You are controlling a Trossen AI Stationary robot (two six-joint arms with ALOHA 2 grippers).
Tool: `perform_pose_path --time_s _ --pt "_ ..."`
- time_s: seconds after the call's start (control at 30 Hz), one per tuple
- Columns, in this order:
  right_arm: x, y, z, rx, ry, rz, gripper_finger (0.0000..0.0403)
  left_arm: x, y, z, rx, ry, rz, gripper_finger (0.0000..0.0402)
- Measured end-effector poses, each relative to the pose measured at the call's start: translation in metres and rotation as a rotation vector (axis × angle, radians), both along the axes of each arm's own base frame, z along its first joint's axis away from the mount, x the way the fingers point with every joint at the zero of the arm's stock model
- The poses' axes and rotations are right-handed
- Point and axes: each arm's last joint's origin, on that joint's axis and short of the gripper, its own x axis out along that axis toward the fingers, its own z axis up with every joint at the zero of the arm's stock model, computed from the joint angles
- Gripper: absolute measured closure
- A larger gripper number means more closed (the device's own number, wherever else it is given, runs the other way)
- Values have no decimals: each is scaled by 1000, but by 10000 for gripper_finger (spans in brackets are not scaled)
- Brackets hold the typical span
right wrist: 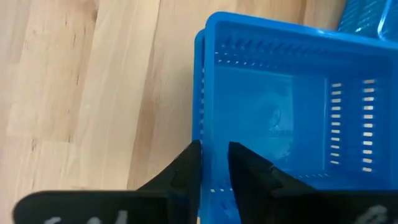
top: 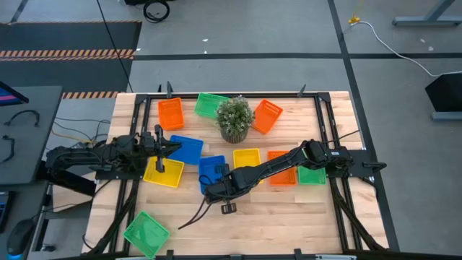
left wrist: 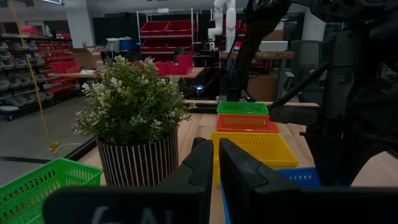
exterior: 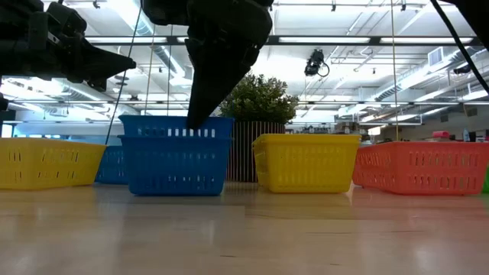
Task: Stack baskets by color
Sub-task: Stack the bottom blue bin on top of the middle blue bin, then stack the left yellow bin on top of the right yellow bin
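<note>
The right gripper stands over the wall of a blue basket in the middle of the desk, fingers slightly apart around it. The left gripper is clenched, empty, above a yellow basket.

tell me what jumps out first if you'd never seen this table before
The bright baskets scattered over the wooden table in blue, yellow, orange and green catch the eye, ringed around a potted plant near the middle back. Next, the right gripper straddles the rim of a blue basket at the table's centre, while the left gripper hovers over a yellow basket.
</note>
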Motion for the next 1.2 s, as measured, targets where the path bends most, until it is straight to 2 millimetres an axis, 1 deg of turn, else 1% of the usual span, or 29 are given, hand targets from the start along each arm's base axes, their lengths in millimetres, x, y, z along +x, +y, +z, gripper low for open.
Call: perform_pose_path --time_s 0.13,0.3,0.47,0.6,0.67,0.8,0.97,1.13,1.2 --pt "-1 0 2 -15 5 34 305 0 0 0 0 0 0 365" --pt "-3 -1 17 -27 -25 63 304 0 0 0 0 0 0 361" --pt "-4 -1 29 -23 -70 100 304 0 0 0 0 0 0 366" --pt "0 5 36 25 -132 172 304 0 0 0 0 3 0 369" --pt "2 11 33 58 -157 221 304 0 0 0 0 -1 0 368" --pt "4 20 20 126 -197 283 304 0 0 0 0 -1 0 363" --pt "3 21 1 154 -201 297 304 0 0 0 0 0 0 363" --pt "8 22 5 165 -263 301 304 0 0 0 0 0 0 369" --pt "11 24 10 169 -305 312 304 0 0 0 0 0 0 369"
